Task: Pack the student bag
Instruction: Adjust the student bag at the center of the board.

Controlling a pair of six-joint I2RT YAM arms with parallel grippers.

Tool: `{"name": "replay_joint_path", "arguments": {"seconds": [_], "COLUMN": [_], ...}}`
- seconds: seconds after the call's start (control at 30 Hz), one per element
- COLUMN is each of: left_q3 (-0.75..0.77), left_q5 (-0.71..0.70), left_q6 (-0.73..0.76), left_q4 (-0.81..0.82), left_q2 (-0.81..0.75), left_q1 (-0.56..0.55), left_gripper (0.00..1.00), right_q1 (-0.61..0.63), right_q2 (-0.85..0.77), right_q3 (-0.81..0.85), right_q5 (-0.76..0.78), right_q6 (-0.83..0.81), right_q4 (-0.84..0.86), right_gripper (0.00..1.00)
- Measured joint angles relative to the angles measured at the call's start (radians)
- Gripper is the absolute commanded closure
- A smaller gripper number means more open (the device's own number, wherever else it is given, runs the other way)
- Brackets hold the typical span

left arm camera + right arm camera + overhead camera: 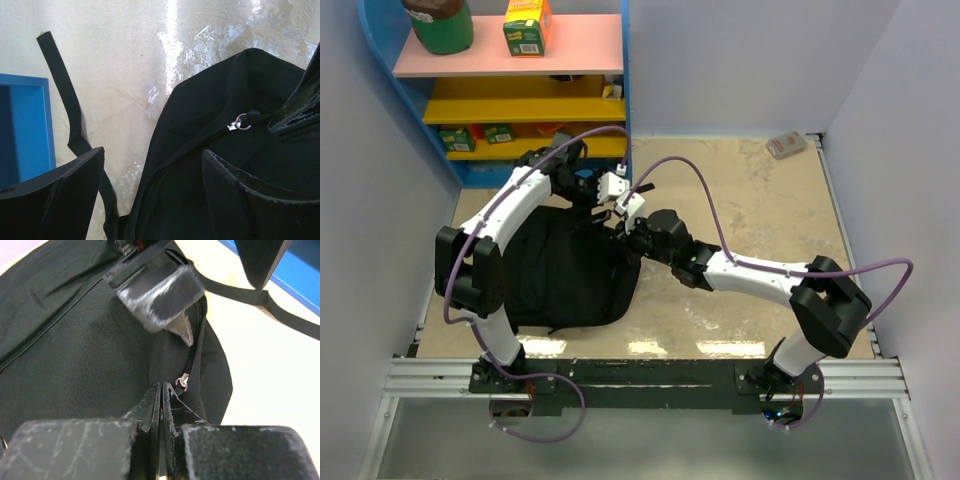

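1. Top external view: the student bag (pixel 565 265) lies flat on the table (pixel 750 200), on the left half, in front of the blue shelf unit (pixel 626 70).
2. Both arms reach to the far right corner of the bag. The left gripper (pixel 595 190) is just behind this corner and the right gripper (pixel 625 232) is at its right edge. The two grippers are near each other.
3. Left wrist view: the jaws of the left gripper are spread wide. One finger is over the table beside the bag and the other finger is over the black fabric.
4. A silver zip pull (pixel 240 122) sits on the top of the bag, just beside the tip of the right gripper.
5. A black strap (pixel 62 90) runs from the bag across the table, close to the blue shelf unit.
6. Right wrist view: the jaws of the right gripper are pressed together, with no gap between them. Their tips touch the bag fabric just left of the zip pull. I cannot tell whether the fabric or a tab is caught between them.
7. On the pink top shelf stand a green container (pixel 440 25) and a yellow box (pixel 527 28).
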Motion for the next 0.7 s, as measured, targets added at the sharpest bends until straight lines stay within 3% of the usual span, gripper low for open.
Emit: {"name": "replay_joint_path", "arguments": {"seconds": [0.33, 0.53, 0.7], "left_q3": [-0.060, -0.095, -0.098], "left_q5": [0.006, 0.018, 0.031], "left_q6": [0.009, -0.001, -0.014], "left_q4": [0.045, 0.073, 0.076], "left_q2": [-0.006, -0.006, -0.006], "left_q1": [-0.020, -0.036, -0.040], "left_gripper": [0.23, 0.43, 0.69], "right_q1": [-0.005, -0.005, -0.005], "right_q2": [0.000, 0.000, 0.000], "right_q3": [0.004, 0.004, 0.004], "right_q5": [-0.015, -0.016, -0.017], "right_q6": [0.000, 0.001, 0.000], "right_q4": [-0.005, -0.010, -0.014], "right_gripper": [1.00, 1.00, 1.00]}}
